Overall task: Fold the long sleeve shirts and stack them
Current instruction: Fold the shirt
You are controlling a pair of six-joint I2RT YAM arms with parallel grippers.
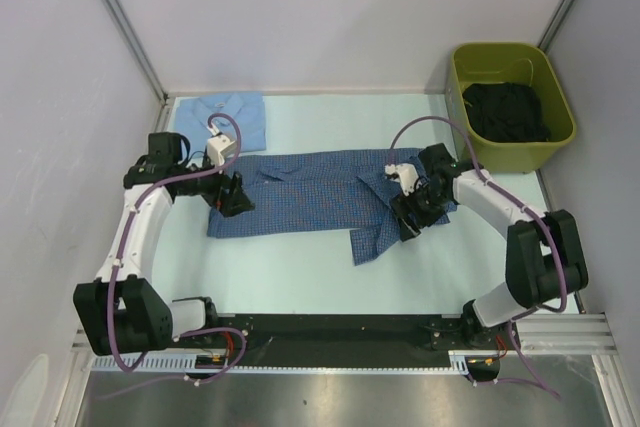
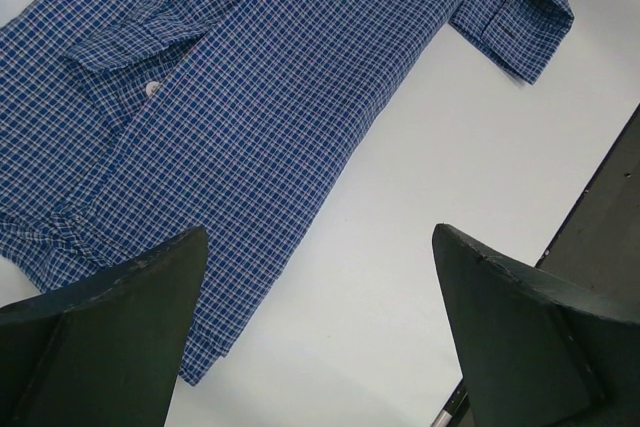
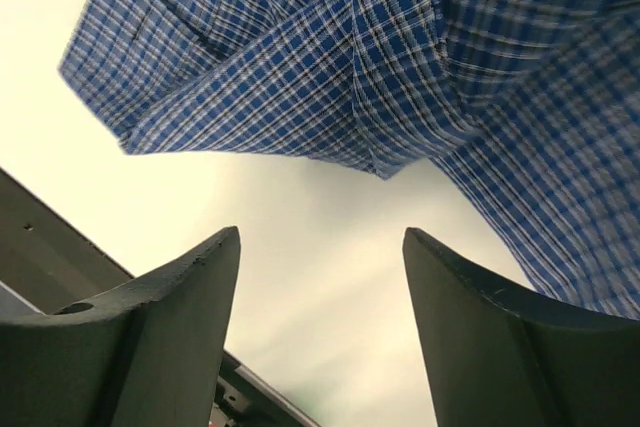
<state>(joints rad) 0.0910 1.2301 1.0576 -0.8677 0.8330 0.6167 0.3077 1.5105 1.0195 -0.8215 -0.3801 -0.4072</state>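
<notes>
At the left of the top view, the left gripper (image 1: pixel 232 197) sits over the left end of the checked shirt (image 1: pixel 300 197). Its jaws are spread wide with nothing between them, and its wrist view shows checked cloth and bare table (image 2: pixel 400 247) in the gap. In the upper left, a pale blue shirt (image 1: pixel 228 117) lies folded and right beside the work.

The checked shirt is spread across the middle of the table, long side left to right, with one sleeve (image 1: pixel 368 240) trailing toward the lower centre. It is medium blue with a fine white check. It looks soft and rumpled, and a white button (image 2: pixel 152 88) shows near a flap.

Over the shirt's right end, the right gripper (image 1: pixel 412 212) is also parted and holds nothing. Whether its tips brush the cloth is hard to tell from above.

The step in hand is probably the fold. To do it well, each gripper should pinch a single layer at a matching edge. They should then lift low and carry across together, tucking the loose sleeve in first.

In the upper right, a green bin (image 1: pixel 555 77) holds dark cloth (image 1: pixel 505 112).
</notes>
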